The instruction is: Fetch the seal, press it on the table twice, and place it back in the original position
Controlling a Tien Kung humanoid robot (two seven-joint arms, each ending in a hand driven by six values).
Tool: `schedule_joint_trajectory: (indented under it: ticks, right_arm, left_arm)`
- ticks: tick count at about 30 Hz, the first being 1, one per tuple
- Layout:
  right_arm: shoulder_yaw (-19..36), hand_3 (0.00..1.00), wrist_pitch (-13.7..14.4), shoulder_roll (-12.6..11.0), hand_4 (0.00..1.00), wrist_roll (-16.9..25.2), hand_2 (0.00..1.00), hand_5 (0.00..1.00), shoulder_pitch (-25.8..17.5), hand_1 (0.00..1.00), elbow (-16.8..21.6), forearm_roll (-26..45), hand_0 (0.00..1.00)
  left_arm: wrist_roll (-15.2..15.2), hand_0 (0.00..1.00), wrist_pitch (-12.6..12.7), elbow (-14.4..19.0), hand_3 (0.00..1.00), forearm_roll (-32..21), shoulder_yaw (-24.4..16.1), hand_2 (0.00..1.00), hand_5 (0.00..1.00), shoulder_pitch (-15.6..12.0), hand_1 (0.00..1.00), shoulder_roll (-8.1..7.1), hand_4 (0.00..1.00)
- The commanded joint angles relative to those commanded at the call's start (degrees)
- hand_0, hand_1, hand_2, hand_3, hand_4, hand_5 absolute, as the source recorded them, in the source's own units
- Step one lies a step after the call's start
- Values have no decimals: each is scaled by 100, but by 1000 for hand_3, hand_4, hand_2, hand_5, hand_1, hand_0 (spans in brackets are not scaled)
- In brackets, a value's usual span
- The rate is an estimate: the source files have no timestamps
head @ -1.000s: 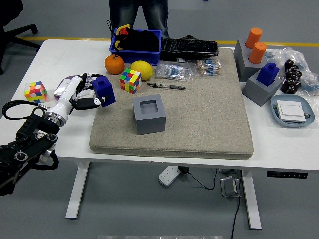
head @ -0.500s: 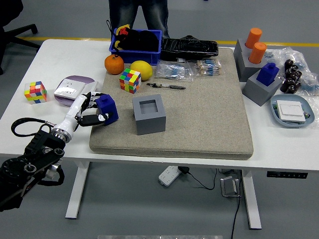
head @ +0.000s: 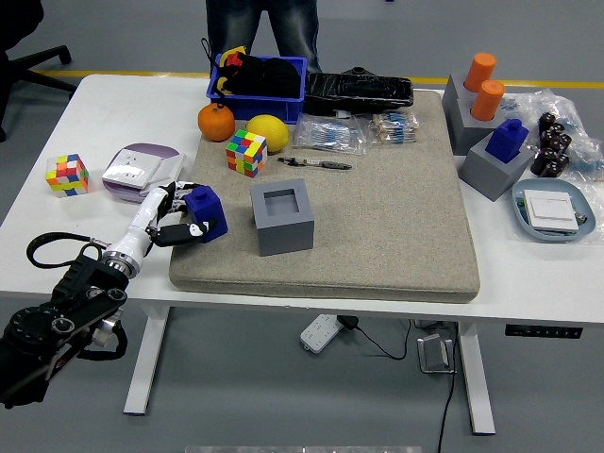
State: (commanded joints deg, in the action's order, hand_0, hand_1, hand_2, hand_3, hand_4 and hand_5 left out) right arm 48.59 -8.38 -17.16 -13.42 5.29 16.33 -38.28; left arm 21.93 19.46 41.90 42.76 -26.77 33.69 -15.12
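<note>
My left hand [head: 181, 221] is shut on a blue seal [head: 204, 213], holding it down at the left part of the beige mat [head: 377, 217]. The black left arm [head: 66, 316] comes in from the lower left. Just to the right of the seal stands its grey square holder [head: 282, 217] with an empty recess on top. Whether the seal's base touches the mat I cannot tell for sure. My right arm is out of the picture.
A Rubik's cube [head: 246, 152], an orange [head: 216, 122], a lemon [head: 267, 132] and a pen [head: 316, 164] lie behind the holder. A blue bin [head: 260, 78], a small cube [head: 68, 174] and a white device [head: 132, 170] are nearby. At the right stand grey holders with another blue seal [head: 509, 138] and orange cylinders [head: 483, 87]. A person stands at the far side.
My left hand carried the blue seal forward and down, from above the mat's left edge beside the white device to low on the mat next to the grey holder.
</note>
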Motion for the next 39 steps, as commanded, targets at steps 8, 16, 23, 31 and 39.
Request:
schedule_joint_trajectory:
  ticks: [8,16,23,31,39]
  right_arm:
    - [35,742,4,11,794,3,724,567,9,772,3,-9,862]
    - [40,741,4,19,794,4,724,568,4,772,0,-5,862]
    - [38,741,8,24,794,8,724,567,3,772,3,-3,862]
    - [46,742,11,25,794,4,724,568,2,773,0,1,862]
    - [71,742,17,26,794,7,724,568,8,773,0,-2,862]
  left_arm:
    - [4,698,2,-18,701,-14,28,437,2,-21,502,39,665]
    - [2,698,0,-28,700,-31,69,436,2,-59,501,61,666]
    - [-1,698,-1,-30,699,-32,84,436,2,-66,501,71,665]
    - [-3,697,-3,-26,697,-31,84,435,2,-46,501,67,664]
    - [-56,697,-24,63,696,102,-29,435,2,32,502,-4,663]
